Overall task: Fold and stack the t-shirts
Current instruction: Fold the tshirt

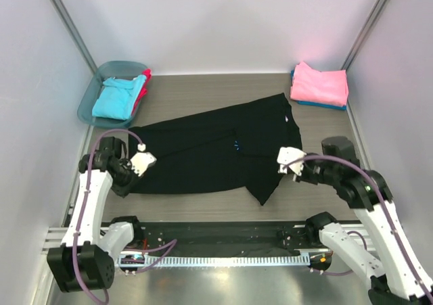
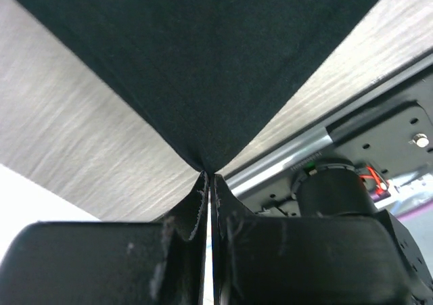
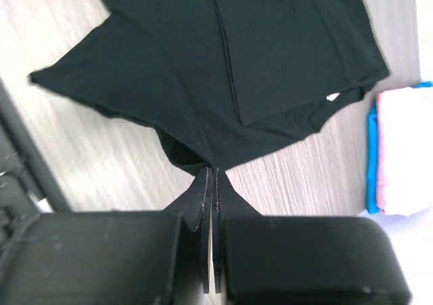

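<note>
Altogether five tees are in sight, one of each colour. One black tee (image 1: 203,149) lies spread across the middle of the tabletop (image 1: 203,92), running from near the left edge toward the right edge, with a small light-blue mark (image 1: 235,145) near its centre. One pink tee (image 1: 321,85) sits folded in the far right corner, directly on top of one blue tee (image 1: 318,104), of which only the edges show. One turquoise tee (image 1: 118,99) and one red tee (image 1: 142,92) lie in the single translucent teal tub (image 1: 91,99) at the far left corner, the red one peeking out along the turquoise one's right side.

Two arms work the black tee. The left fingers (image 2: 189,214) are pressed together on its left end near the tabletop's left edge, the cloth drawn to a point between them. The right fingers (image 3: 199,197) are likewise pinched tight on its right-hand edge, near the right edge of the tabletop.

The tabletop is grey-brown wood grain. Pale plain walls (image 1: 223,21) close it in on the left, far and right sides, with two slanting metal posts (image 1: 67,21) at the far corners. A dark rail (image 1: 223,232) carrying both arm bases runs along the near edge.
</note>
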Tool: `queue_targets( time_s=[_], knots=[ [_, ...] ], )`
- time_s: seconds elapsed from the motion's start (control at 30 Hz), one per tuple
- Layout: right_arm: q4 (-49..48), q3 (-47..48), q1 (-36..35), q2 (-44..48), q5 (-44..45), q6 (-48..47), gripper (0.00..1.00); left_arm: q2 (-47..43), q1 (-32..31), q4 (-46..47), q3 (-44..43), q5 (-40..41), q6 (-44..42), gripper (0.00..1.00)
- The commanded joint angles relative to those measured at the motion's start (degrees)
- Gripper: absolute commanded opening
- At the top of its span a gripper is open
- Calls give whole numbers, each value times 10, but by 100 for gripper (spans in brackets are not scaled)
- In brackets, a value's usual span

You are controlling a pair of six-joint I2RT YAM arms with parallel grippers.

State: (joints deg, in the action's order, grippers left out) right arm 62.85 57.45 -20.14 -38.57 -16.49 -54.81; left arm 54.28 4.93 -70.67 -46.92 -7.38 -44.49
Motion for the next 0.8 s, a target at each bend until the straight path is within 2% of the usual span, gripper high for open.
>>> queue_targets(
  time_s=[0.0, 0.23, 0.43, 0.77],
  knots=[
    [-112, -19, -1, -62, 8, 16, 1, 33, 3, -23, -18, -15, -3, 0],
    [-275, 2, 0, -214, 47, 81, 1, 122, 3, 4, -73, -19, 11, 0],
    [-365, 51, 3, -324, 82, 114, 1, 228, 3, 23, -109, -1, 19, 0],
    [-425, 186, 52, -498, 82, 143, 1, 332, 9, 54, -164, 11, 28, 0]
  ],
)
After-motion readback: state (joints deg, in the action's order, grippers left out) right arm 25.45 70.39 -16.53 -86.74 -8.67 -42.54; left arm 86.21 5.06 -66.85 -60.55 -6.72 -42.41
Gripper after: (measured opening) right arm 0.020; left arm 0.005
